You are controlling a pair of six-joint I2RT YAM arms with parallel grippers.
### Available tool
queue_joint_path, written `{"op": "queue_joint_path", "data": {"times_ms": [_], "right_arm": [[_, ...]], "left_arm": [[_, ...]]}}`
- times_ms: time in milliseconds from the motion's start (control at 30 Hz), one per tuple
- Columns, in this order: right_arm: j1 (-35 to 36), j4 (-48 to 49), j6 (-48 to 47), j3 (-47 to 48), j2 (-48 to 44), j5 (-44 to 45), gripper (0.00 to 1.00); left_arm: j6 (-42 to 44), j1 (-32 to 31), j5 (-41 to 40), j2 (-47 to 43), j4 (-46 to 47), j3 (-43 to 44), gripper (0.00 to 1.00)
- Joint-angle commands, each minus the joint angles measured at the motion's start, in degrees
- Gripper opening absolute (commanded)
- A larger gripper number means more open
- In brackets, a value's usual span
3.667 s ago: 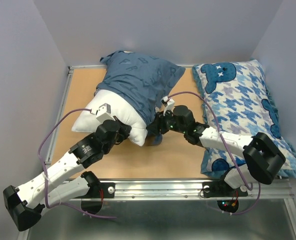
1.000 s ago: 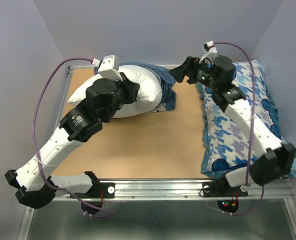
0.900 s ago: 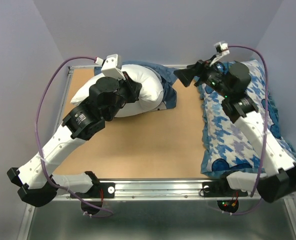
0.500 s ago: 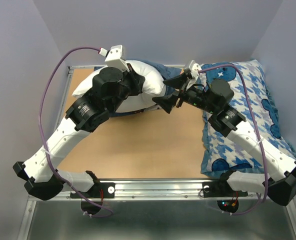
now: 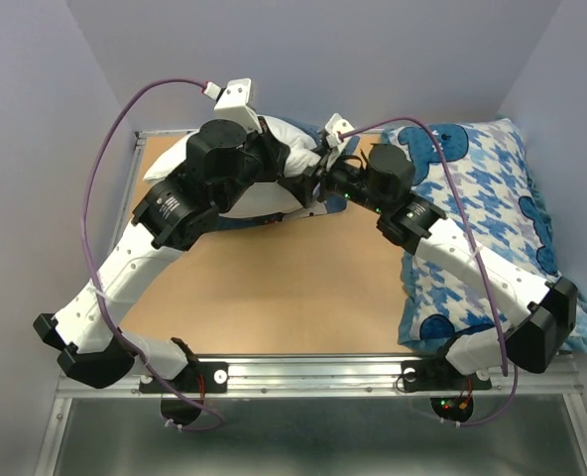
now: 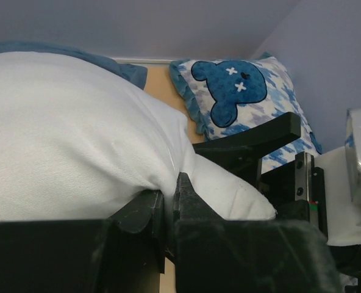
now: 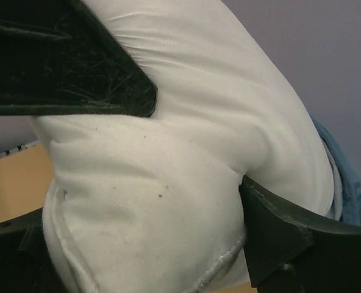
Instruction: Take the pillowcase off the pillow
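- A thin purple cable loops up high on the far left, above the white and black left arm.
- The flat tan wooden table shows bare below the two arms.
- The left gripper reaches to the back of the table. Its black fingers are squeezed tight together, with a little fold of the pillow pinched between them.
- The big plump plain white pillow is at the back of the table, left of the middle. From above, both arms hide most of it.
- The soft dark blue pillowcase peeks out along the far and near edges of the pillow and at its right end. The pillow's upper side is bare white.
- In the right wrist view, a big black robot part lies across the top left of the pillow and hides that bit.
- The right gripper comes in from the right. Its fingers are spread wide apart, with the pillow's corner between them. One finger pushes a dent into the pillow.
- The two grippers are very close together at that corner.
- A blue-and-white checked pillow with blue bear shapes lies along the right side. The right arm crosses over its left edge.
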Motion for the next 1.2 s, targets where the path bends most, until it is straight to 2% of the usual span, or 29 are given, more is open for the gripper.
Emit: {"op": "queue_joint_path", "data": {"times_ms": [0, 33, 67, 133, 167, 267, 300, 367, 433, 533, 567, 600, 667, 700, 767, 800, 833, 867, 933, 967, 1000, 1067, 1100, 1133, 1167], "right_arm": [[0.6, 0.4, 2.7, 7.5, 4.1, 8.4, 0.48], [0.6, 0.4, 3.1, 8.5, 4.5, 10.6, 0.3], [0.7, 0.3, 6.5, 9.8, 4.8, 14.4, 0.17], [0.5, -1.4, 8.8, 14.2, 5.6, 18.7, 0.01], [0.5, -2.4, 11.1, 16.0, 6.1, 20.0, 0.01], [0.1, -8.5, 15.8, 24.8, 8.9, 24.1, 0.01], [-0.2, -10.3, 17.0, 27.7, 10.0, 25.4, 0.01], [-2.5, -16.2, 21.5, 35.1, 13.7, 25.1, 0.01], [-5.1, -19.8, 24.6, 38.6, 15.6, 22.8, 0.0], [-8.9, -23.5, 28.4, 44.8, 19.0, 20.0, 0.01], [-10.4, -23.9, 29.3, 45.7, 19.5, 19.6, 0.0], [-11.2, -24.7, 30.0, 47.3, 20.2, 19.2, 0.01], [-14.0, -25.0, 32.7, 48.0, 20.4, 17.7, 0.01], [-15.2, -25.2, 33.6, 48.2, 20.4, 15.1, 0.01], [-17.6, -25.1, 35.5, 48.4, 20.2, 11.8, 0.01], [-17.8, -25.2, 36.0, 48.4, 20.1, 10.8, 0.01], [-18.1, -25.2, 36.0, 48.2, 19.7, 10.9, 0.0], [-18.3, -25.3, 36.0, 47.3, 18.8, 11.2, 0.01], [-19.0, -25.2, 36.4, 46.4, 17.9, 11.9, 0.0], [-20.2, -25.2, 36.9, 46.2, 17.2, 11.5, 0.01], [-21.0, -25.3, 37.3, 46.1, 17.1, 11.2, 0.0], [-23.3, -25.6, 38.2, 46.0, 16.6, 9.1, 0.01], [-23.9, -25.7, 38.8, 46.0, 16.4, 7.8, 0.01], [-24.4, -25.8, 38.8, 45.9, 16.3, 7.6, 0.01], [-24.7, -25.9, 39.0, 45.6, 16.1, 7.6, 0.01]], "left_arm": [[2.1, -1.0, 8.9, -1.0, 10.4, 6.9, 0.0], [2.7, -0.9, 9.4, -0.8, 10.5, 8.1, 0.0], [3.1, -1.0, 10.3, -0.5, 10.4, 8.7, 0.0], [4.2, -1.0, 10.6, -0.5, 11.1, 10.2, 0.02], [4.6, -0.9, 10.7, -0.7, 11.7, 10.6, 0.19], [6.5, -0.9, 9.9, -2.9, 14.8, 11.5, 0.51], [7.2, -0.9, 9.2, -3.7, 15.8, 11.5, 0.54], [8.5, -0.9, 8.5, -7.1, 19.2, 10.4, 0.58], [9.6, -0.9, 8.4, -10.2, 23.6, 6.4, 0.59], [9.3, -1.0, 1.0, -17.0, 25.3, 1.3, 0.59], [9.0, -0.9, -2.0, -20.5, 25.7, -2.9, 0.59], [7.9, -1.0, -9.6, -22.1, 25.8, -5.2, 0.59], [6.4, -0.9, -19.1, -24.8, 23.6, -11.0, 0.59], [5.8, -0.9, -27.2, -25.9, 22.3, -12.6, 0.6], [5.3, -0.9, -34.5, -25.8, 19.4, -16.9, 0.63], [5.2, -0.7, -39.3, -25.3, 19.6, -18.8, 0.69], [5.1, -0.2, -39.7, -25.0, 20.1, -20.6, 0.7], [4.8, 2.6, -38.8, -24.0, 21.5, -23.4, 0.71], [2.6, 8.2, -30.4, -22.3, 21.4, -24.7, 0.72], [0.8, 15.2, -20.2, -20.6, 21.6, -25.9, 0.72], [-0.1, 19.7, -14.1, -19.7, 22.5, -26.8, 0.71], [-1.6, 26.2, -1.6, -17.9, 26.5, -30.0, 0.71], [-2.8, 31.5, 11.2, -16.5, 29.1, -31.6, 0.71], [-3.3, 33.1, 16.7, -15.9, 35.8, -35.2, 0.74], [-4.4, 34.4, 24.0, -14.6, 38.0, -36.4, 0.95]]}}
